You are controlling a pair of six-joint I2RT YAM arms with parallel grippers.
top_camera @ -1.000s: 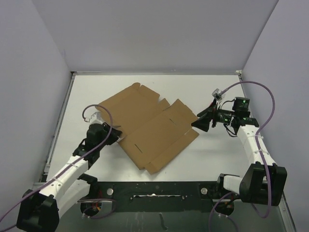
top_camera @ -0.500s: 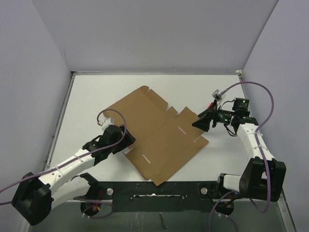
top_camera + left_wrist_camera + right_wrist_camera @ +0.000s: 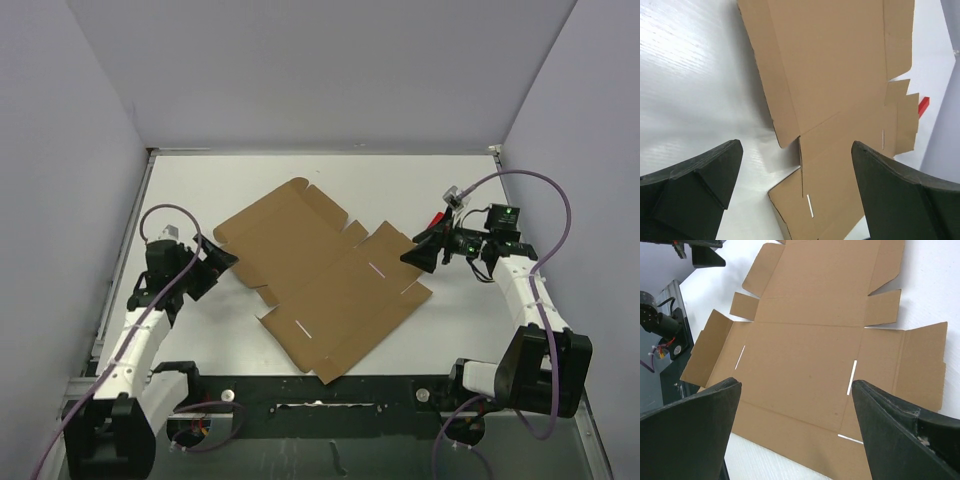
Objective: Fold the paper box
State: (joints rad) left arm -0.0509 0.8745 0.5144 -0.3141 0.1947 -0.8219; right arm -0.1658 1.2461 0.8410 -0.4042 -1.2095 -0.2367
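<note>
Top external view shows the flat brown cardboard paper box lying open in the middle of the white table. It is turned at a slant. None of its flaps are folded up yet, so the job looks like it is only starting.

The left gripper sits just beside the left side of the box and does not touch it. Its two black fingers are wide apart with nothing in them. The right gripper hangs near the right edge of the box. Its fingers are wide apart too, and they hold nothing.

The step now seems to be picking a flap to fold first. Here is how to do it well, I think. The cardboard lies flat, so it is hard to grab from the top. One finger should slide low under the edge of a side flap, with the other finger on top. Then pinch and lift slowly along the crease line.

The box is light and the table looks smooth, so the box may slide away. The other arm should press down on the big middle part to hold it in place. Fold one flap at a time, and keep clear of the thin slits so they do not tear.
</note>
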